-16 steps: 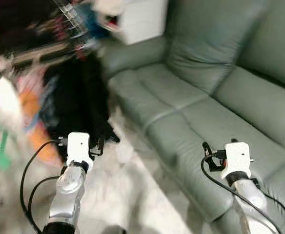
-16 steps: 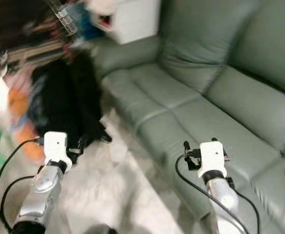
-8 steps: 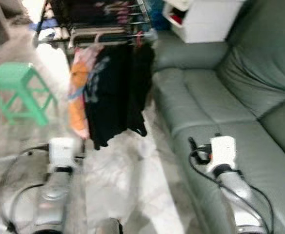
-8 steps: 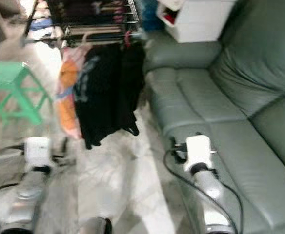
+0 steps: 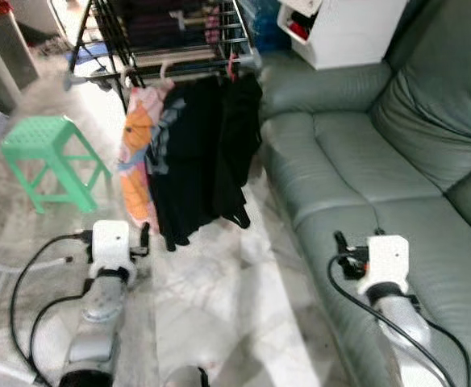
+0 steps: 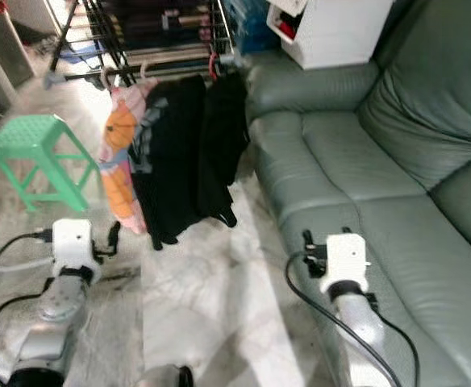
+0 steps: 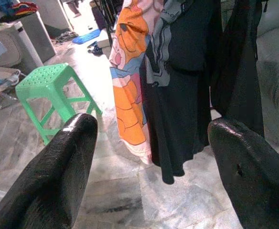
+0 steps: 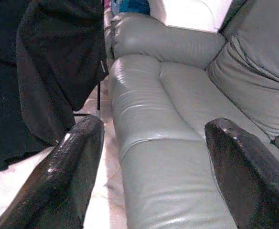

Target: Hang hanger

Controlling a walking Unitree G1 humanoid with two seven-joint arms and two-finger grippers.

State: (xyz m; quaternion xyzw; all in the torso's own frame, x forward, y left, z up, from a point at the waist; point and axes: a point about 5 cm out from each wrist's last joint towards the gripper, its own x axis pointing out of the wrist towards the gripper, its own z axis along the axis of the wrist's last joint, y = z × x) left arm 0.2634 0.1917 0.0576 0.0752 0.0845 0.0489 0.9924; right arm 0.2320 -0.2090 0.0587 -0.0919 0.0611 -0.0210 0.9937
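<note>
A metal clothes rack (image 5: pixel 179 48) stands ahead, between a stool and a sofa. From its front rail hang an orange and pink garment (image 5: pixel 137 165) and black garments (image 5: pixel 211 153) on hangers whose pink hook (image 5: pixel 168 69) and red hook (image 5: pixel 232 66) go over the rail. My left gripper (image 7: pixel 154 125) is held low over the floor, short of the clothes, open with nothing between its fingers. My right gripper (image 8: pixel 154 125) is over the sofa's front edge, open and empty too.
A grey-green leather sofa (image 5: pixel 356 153) runs along the right. A green plastic stool (image 5: pixel 46 145) stands at the left, with a grey appliance (image 7: pixel 15 43) behind it. A white cabinet (image 5: pixel 348 28) sits on the sofa arm. Pale marble floor (image 5: pixel 219 298) lies between.
The camera has swung left from the sofa toward the rack, and the blur has cleared. The stool and more of the rack have come into view. Both grippers stay open.
</note>
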